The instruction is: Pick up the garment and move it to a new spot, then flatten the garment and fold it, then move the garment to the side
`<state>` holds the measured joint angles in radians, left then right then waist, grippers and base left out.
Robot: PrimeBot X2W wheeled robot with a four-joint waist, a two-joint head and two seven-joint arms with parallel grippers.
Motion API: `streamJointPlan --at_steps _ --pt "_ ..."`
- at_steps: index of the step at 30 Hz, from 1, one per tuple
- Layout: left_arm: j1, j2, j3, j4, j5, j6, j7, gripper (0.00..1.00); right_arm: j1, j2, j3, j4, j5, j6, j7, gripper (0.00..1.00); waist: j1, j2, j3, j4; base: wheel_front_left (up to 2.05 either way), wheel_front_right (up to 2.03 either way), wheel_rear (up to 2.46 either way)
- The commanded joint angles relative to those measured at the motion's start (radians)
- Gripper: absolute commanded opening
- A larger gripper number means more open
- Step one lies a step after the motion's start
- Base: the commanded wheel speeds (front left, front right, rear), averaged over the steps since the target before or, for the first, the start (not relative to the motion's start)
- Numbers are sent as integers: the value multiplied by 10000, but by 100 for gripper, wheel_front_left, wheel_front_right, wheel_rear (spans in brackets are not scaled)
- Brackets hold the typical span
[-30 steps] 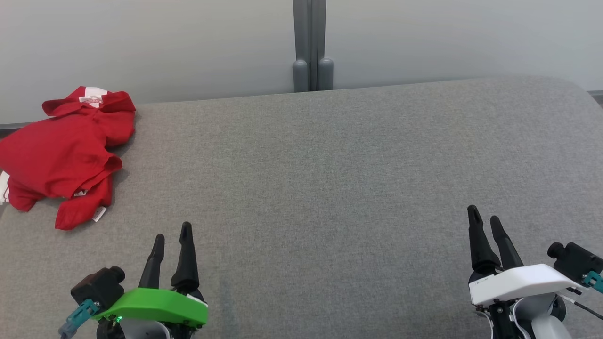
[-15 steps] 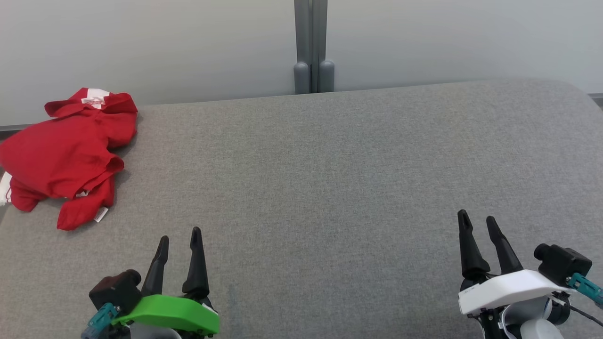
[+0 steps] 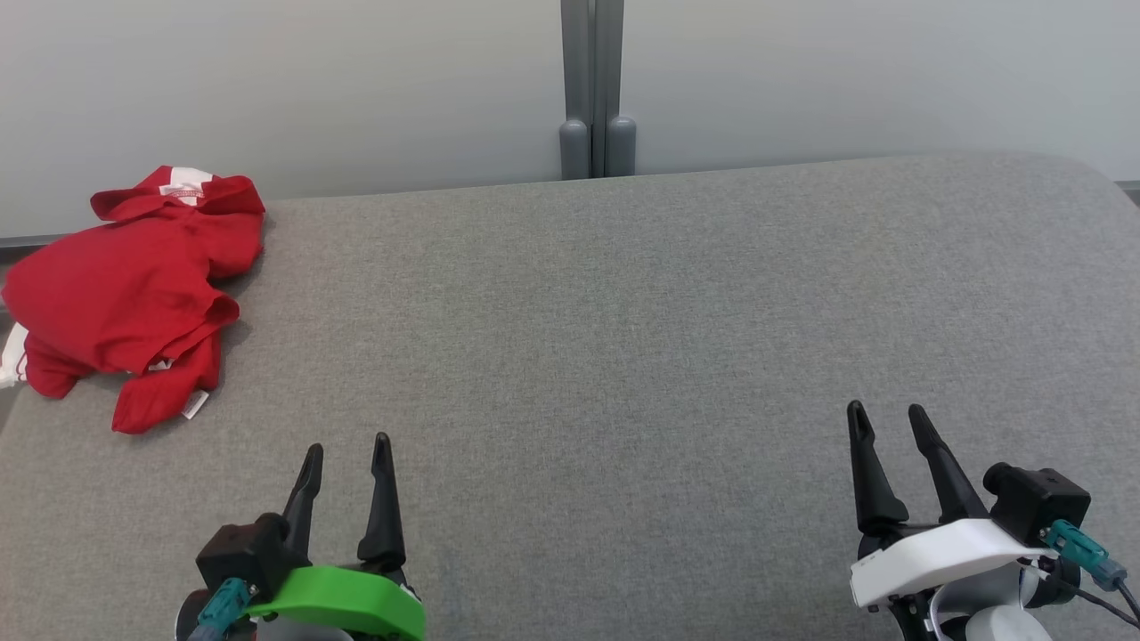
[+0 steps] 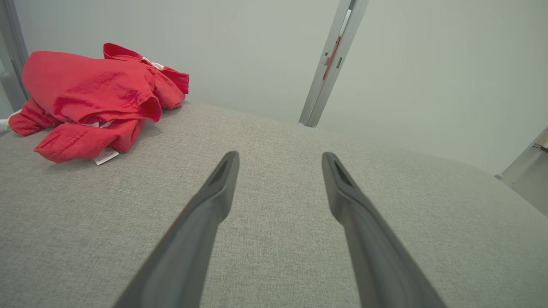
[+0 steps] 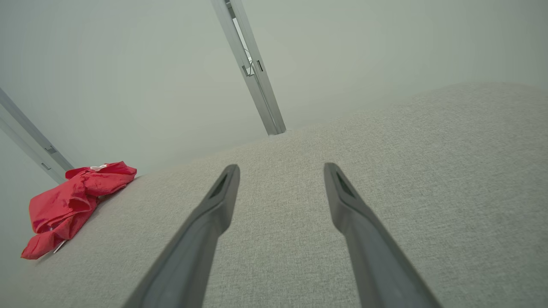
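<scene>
Green-cased left gripper [image 3: 347,443] and white-cased right gripper [image 3: 886,409] sit nearest the head camera, at lower left and lower right, fingers pointing away across the grey fabric surface [image 3: 623,338]; both pairs of jaws stand wide apart with nothing between them, and each wrist view shows only cloth in the gap; this reads as a ready posture, the arms parted so that the middle of the surface lies unobstructed for the flattening and folding to come. Beyond the fingertips the woven cloth runs on to its far edge, offering ample room for a new spot. Red garment [image 3: 125,294] lies crumpled at the far left corner, well apart from both grippers and nearer the left one; part of it appears to overhang the left edge; a white care label [image 3: 191,405] shows at its near hem and a white-lined collar [image 3: 183,178] at its far end, so the near hem is the likeliest first hold. Farthest back, a pale wall panel [image 3: 312,89] and a grey upright post [image 3: 595,89] close the scene; judged stage: pick-up not yet begun, the left arm having the shorter reach.
</scene>
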<state>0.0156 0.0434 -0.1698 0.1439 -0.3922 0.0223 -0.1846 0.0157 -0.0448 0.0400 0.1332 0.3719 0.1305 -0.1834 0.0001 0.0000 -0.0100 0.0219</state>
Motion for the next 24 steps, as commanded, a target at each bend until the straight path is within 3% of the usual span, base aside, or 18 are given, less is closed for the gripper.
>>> streamJointPlan --at_steps 1,24 --pt "118 80 -32 -33 306 75 -92 100 35 -53 -2 -107 -286 3 -98 100 0 0 2 6 0 0 0" --pt "163 92 -178 244 1709 180 -566 100 147 -66 57 -262 -2124 3 -580 100 -1 0 28 64 0 0 0"
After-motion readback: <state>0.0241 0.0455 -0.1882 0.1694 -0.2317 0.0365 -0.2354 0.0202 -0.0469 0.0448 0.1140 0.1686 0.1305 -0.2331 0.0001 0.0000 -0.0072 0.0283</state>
